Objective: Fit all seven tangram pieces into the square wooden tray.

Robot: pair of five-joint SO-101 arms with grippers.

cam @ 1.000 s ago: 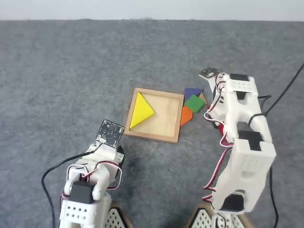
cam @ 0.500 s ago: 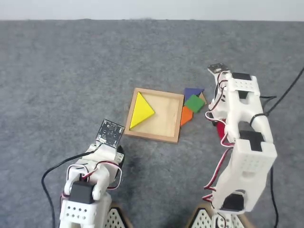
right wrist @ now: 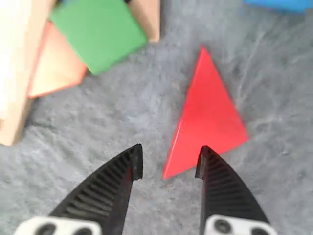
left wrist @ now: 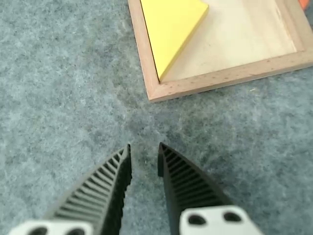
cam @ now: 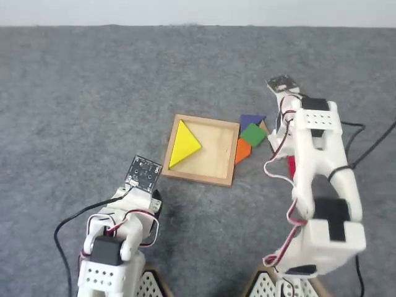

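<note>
1. Left tool (left wrist: 144, 161): low over the grey felt worktop (cam: 93, 93), just short of the near corner of the square wooden tray (left wrist: 220, 81). Fingers barely spread, narrow gap, pinching nothing.
2. The tray lies mid-worktop. A large yellow triangle (cam: 183, 145) lies flat in it, against the side away from the loose pieces.
3. Right tool (right wrist: 166, 164): fingers spread, straddling the near corner of a flat red triangle (right wrist: 208, 112) lying on the felt. I cannot tell if either finger touches it.
4. Past that, just outside the tray: an orange piece (right wrist: 56, 71) against the tray wall, with a green square (right wrist: 98, 32) overlapping it.
5. Farthest: a dark blue piece (cam: 250, 119) beside the green square.
</note>
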